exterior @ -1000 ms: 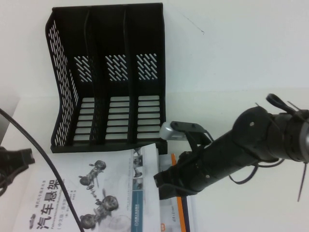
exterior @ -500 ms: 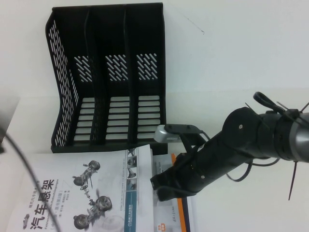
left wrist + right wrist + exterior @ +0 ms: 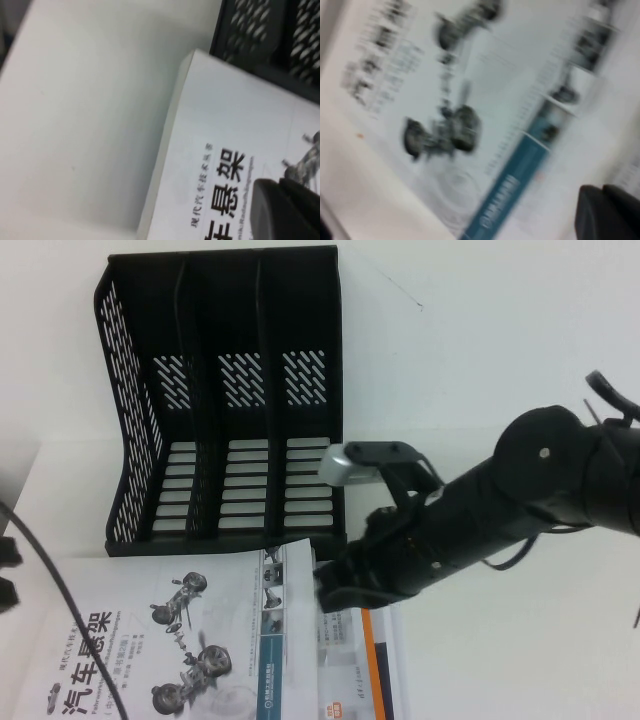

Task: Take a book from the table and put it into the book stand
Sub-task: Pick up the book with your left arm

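Observation:
The book [image 3: 170, 640] lies flat on the white table [image 3: 480, 360] at the near left, cover up, with its teal strip toward the middle. It shows in the left wrist view [image 3: 230, 130] and, blurred, in the right wrist view [image 3: 470, 100]. The black book stand [image 3: 225, 400] stands just behind the book, its three slots empty. My right gripper [image 3: 335, 590] reaches in from the right and hangs at the book's spine edge. My left gripper [image 3: 287, 210] shows as a dark part over the book's cover near the title, and only a sliver of that arm shows at the high view's left edge.
An orange-edged book [image 3: 375, 670] lies on the table to the right of the white book, partly under my right arm. A black cable [image 3: 60, 590] crosses the white book's left part. The stand's corner also shows in the left wrist view [image 3: 270, 35].
The book slid a little left and toward the near edge, then stayed. My right arm rose and shifted toward the stand. My left arm drew back to the left edge.

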You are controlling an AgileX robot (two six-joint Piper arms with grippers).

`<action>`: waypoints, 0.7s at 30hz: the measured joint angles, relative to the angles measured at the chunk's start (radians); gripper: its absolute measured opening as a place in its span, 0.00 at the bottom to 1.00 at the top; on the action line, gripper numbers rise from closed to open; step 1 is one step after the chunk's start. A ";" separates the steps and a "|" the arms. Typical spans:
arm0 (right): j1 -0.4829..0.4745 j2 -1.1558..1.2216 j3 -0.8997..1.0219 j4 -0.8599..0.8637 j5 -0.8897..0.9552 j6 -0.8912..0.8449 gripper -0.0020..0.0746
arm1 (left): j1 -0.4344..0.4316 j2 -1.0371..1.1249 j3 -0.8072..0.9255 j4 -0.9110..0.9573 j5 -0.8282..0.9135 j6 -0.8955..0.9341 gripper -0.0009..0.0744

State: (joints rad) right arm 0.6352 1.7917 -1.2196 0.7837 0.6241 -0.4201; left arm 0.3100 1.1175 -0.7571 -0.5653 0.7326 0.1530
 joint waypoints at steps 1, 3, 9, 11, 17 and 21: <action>0.002 0.008 -0.003 0.034 0.000 -0.032 0.03 | 0.000 0.023 0.000 -0.013 0.004 0.011 0.01; 0.004 0.026 -0.013 0.086 -0.005 -0.073 0.03 | 0.009 0.059 -0.002 -0.029 0.013 0.023 0.01; 0.006 0.101 -0.039 0.225 -0.005 -0.196 0.03 | 0.107 0.163 -0.060 -0.154 0.097 0.121 0.01; 0.006 0.123 -0.041 0.249 -0.013 -0.214 0.03 | 0.154 0.199 -0.084 -0.257 0.172 0.216 0.01; 0.008 0.184 -0.047 0.262 -0.054 -0.232 0.03 | 0.242 0.353 -0.131 -0.490 0.401 0.480 0.01; 0.008 0.201 -0.048 0.275 -0.058 -0.232 0.03 | 0.262 0.469 -0.172 -0.542 0.441 0.572 0.03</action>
State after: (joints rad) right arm 0.6434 1.9923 -1.2673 1.0585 0.5660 -0.6518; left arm 0.5716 1.5865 -0.9292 -1.1075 1.1734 0.7251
